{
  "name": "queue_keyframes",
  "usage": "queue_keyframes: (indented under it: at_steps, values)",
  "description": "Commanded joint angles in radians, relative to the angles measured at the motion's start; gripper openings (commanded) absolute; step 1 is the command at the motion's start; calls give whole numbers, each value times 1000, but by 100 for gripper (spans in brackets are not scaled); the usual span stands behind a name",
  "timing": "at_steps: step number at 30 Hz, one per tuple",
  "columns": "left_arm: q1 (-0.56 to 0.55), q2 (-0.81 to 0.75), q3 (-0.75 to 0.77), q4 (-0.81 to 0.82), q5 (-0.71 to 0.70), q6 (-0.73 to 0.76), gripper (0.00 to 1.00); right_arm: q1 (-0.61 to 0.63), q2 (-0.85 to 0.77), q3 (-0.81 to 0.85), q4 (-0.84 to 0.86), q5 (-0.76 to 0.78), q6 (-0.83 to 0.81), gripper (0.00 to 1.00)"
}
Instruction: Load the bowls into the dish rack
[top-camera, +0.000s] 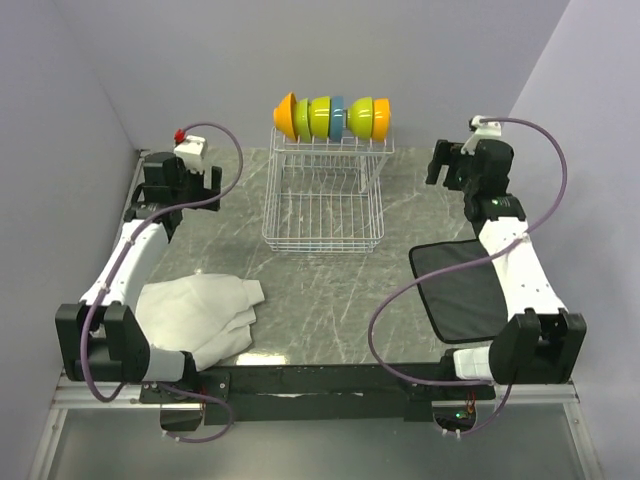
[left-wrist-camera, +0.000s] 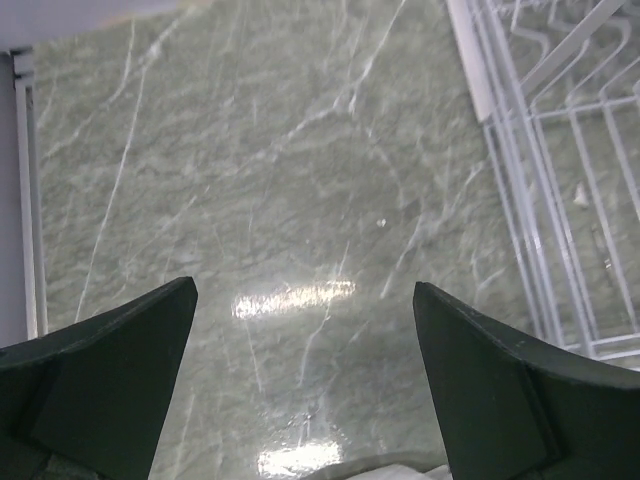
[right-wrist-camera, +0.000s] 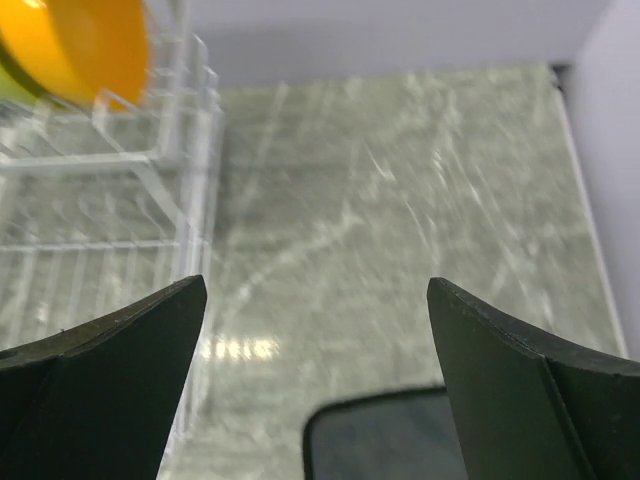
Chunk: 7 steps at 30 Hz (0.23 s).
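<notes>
Bowls (top-camera: 332, 117) stand in a row atop the dish rack (top-camera: 322, 246); left pincer (left-wrist-camera: 304, 288) and right pincer (right-wrist-camera: 316, 284) flank it, both spread wide, empty.

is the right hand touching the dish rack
Apart. The top view shows the right hand open and off to the side of the dish rack, with bare table between them.

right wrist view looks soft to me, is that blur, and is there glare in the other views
Right wrist: blurred throughout, orange bowl and dish rack smeared, small glare spot on the table. Left wrist: sharper, with a bright glare streak on the table. Top external: sharp, with a bright glare patch near the table's front edge.
</notes>
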Motion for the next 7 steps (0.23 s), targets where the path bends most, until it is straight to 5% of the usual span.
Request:
queue_keyframes:
  at_steps: [1,7]
  values:
    - [2,-80,-36,120,54,-44,97,10,-80,-17,-104,101,-52,100]
    - [2,-116,-76,137,80,-87,97,10,-138,-57,-130,60,-77,100]
